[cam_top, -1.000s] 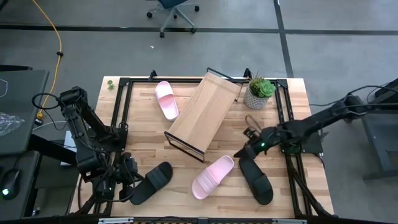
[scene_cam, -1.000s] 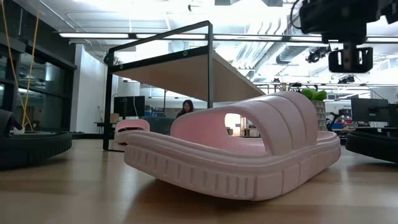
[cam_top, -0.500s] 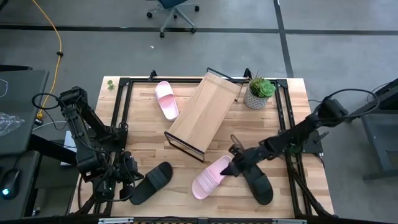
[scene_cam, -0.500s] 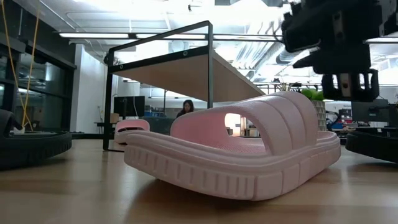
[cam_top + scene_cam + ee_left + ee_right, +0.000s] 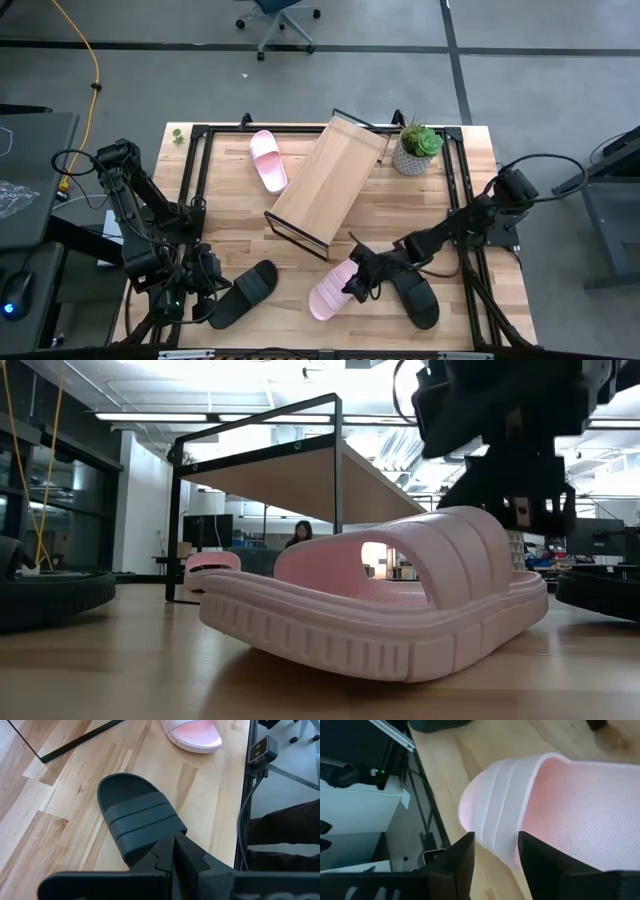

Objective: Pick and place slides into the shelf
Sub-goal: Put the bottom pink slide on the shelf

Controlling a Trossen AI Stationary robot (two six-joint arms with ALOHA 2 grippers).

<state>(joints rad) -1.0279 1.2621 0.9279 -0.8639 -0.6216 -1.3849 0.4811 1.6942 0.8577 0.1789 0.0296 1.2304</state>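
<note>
A pale pink slide (image 5: 325,298) lies sole-down near the table's front, big in the low view (image 5: 380,620). My right gripper (image 5: 353,282) stands open over its strap (image 5: 492,815), one finger on either side in the right wrist view. One black slide (image 5: 412,292) lies just to its right, another (image 5: 246,291) at the front left. My left gripper (image 5: 174,855) hangs shut above that slide's near end (image 5: 140,820). A second pink slide (image 5: 268,160) lies at the far left. The shelf (image 5: 330,180), a slanted wood board on a black frame, stands mid-table. My right gripper comes slanting down from the table's right with its fingers (image 5: 462,855) across the pink slide's strap (image 5: 495,827). I cannot tell whether they touch it. The slide lies flat on the table.
A potted plant (image 5: 415,150) stands at the far right beside the shelf. A black rail frame (image 5: 190,180) runs along the table's edges. Bare wood shows between the shelf's near end and the slides. In the low view the room beyond holds a person at a desk.
My right gripper has gone toward the table's left and near edge and down, from beside the right black slide to over the pink slide's strap, and its fingers have opened wider. The slides and my left arm have kept still.
</note>
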